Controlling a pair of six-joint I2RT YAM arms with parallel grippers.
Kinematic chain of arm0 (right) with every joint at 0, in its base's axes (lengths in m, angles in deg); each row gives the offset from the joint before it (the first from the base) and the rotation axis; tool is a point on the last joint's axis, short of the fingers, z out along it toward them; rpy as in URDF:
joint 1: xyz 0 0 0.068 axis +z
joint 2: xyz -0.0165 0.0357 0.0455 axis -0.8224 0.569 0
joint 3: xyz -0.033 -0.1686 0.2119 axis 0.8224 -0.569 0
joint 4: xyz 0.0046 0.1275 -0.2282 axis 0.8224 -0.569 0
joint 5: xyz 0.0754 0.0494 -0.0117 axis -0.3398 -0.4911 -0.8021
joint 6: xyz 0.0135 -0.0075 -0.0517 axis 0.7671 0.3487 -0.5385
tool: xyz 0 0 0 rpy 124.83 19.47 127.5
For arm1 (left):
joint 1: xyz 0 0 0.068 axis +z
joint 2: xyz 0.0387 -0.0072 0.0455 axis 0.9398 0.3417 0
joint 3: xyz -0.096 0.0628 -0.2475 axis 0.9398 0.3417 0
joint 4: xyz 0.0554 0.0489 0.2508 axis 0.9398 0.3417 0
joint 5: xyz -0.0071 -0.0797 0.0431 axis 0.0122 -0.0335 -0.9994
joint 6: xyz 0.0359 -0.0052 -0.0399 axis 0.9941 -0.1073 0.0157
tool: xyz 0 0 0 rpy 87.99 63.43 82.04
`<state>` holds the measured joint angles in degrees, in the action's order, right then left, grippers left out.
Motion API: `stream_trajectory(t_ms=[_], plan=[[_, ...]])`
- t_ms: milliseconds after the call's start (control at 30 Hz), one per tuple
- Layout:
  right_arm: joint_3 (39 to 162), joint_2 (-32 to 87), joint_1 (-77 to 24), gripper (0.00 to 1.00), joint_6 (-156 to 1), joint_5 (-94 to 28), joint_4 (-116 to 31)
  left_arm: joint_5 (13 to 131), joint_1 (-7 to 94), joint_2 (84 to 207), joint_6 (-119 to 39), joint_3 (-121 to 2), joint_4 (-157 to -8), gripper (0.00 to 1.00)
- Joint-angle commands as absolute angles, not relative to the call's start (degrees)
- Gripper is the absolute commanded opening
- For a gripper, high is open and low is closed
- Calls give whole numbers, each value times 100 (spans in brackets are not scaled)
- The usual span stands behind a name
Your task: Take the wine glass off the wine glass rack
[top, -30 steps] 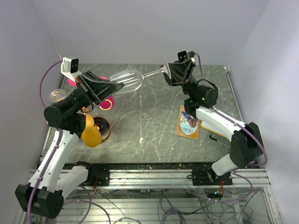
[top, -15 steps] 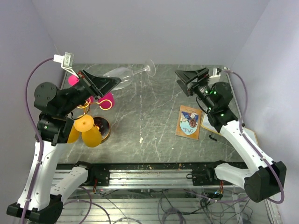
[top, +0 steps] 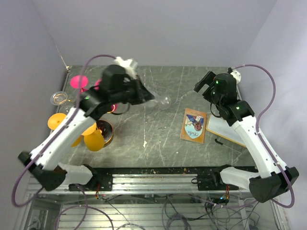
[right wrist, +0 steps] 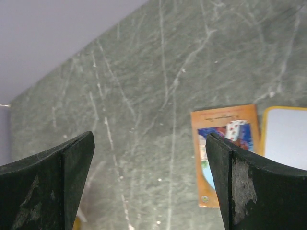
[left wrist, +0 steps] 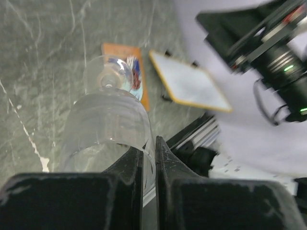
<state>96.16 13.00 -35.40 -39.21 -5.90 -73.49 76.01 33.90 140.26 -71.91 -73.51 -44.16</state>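
Note:
A clear wine glass (top: 160, 100) lies on its side in the air above the middle of the table, foot pointing right. My left gripper (top: 144, 96) is shut on the rim of its bowl. In the left wrist view the wine glass (left wrist: 108, 120) stretches away from the left gripper (left wrist: 149, 143), whose two fingers pinch the thin glass wall. The gold wine glass rack (top: 107, 130) stands at the left, carrying orange glasses (top: 93, 139) and pink glasses (top: 79, 81). My right gripper (top: 204, 85) hangs open and empty at the back right, its fingertips (right wrist: 72, 163) wide apart over bare table.
An orange picture card (top: 194, 125) and a yellow-rimmed white board (top: 225, 130) lie right of centre, the card partly behind the glass in the left wrist view. Another clear glass (top: 58, 98) hangs at the rack's far left. Grey walls close the back and sides.
The right gripper opened wide, let go of the glass's foot and drew back to the right. The left arm swung the clear glass from the back left to the table's middle.

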Motion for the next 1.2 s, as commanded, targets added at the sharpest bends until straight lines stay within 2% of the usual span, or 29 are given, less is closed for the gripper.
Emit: stream_trajectory(t_ms=[0, 167, 333, 700, 1033, 1167], plan=[[9727, 786, -3555, 100, -5060, -117, -7585, 5794, 2084, 14862, -6748, -8335, -3360, 7], [9209, -256, -3547, 100, -5417, 410, -7019, 4808, 1169, 15747, -6763, -8786, -2753, 7], [9080, -797, -3554, 100, -5522, 891, -6953, 4660, 608, 16369, -6791, -8865, -2279, 7], [9024, -662, -3542, 100, -5511, 356, -6891, 5534, 538, 16747, -6726, -8209, -2793, 7], [9021, -587, -3542, 100, -5485, 148, -6860, 5696, 541, 17033, -6619, -8022, -2759, 7], [9022, -540, -3541, 100, -5473, 39, -6861, 5664, 542, 17070, -6615, -7948, -2733, 14]])
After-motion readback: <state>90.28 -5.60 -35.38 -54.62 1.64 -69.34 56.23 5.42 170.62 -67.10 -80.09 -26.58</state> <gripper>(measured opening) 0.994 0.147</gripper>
